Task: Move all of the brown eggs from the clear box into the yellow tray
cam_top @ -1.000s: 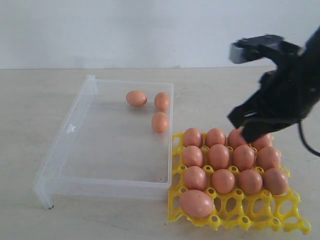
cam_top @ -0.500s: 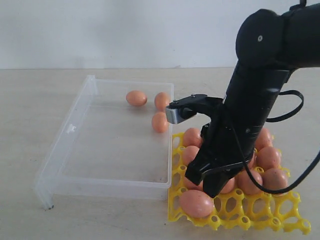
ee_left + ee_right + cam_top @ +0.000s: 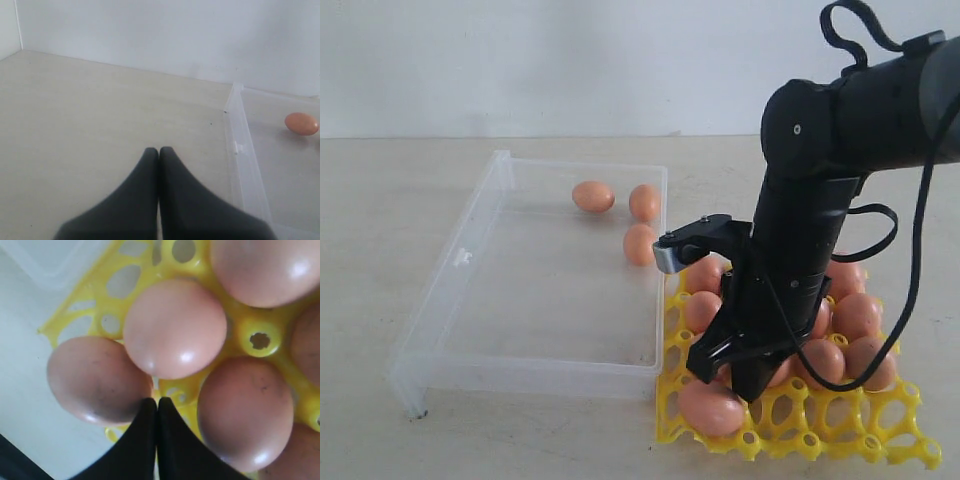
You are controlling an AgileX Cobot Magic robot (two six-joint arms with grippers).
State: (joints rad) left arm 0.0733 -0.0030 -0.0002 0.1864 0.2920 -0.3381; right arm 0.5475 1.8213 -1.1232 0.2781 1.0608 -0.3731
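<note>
Three brown eggs point(image 3: 592, 196) lie at the far end of the clear box point(image 3: 450, 290); one egg point(image 3: 301, 123) and the box wall point(image 3: 241, 150) show in the left wrist view. The yellow tray point(image 3: 840, 440) holds several eggs. My right gripper point(image 3: 732, 380) is shut with nothing held, low over the tray's front left corner. Its tips point(image 3: 157, 401) sit between a speckled egg point(image 3: 97, 380) and another egg point(image 3: 245, 412), close to both. My left gripper point(image 3: 159, 150) is shut over bare table beside the box and is not in the exterior view.
The tray point(image 3: 260, 340) stands against the box's right wall. The front left egg point(image 3: 712, 408) lies sideways in its cup, and the other cups of that front row hold no egg. My right arm point(image 3: 820, 170) hides part of the tray's middle.
My right arm has swung down from above the tray's back right to its front left, then sunk a little lower. No egg has moved.
</note>
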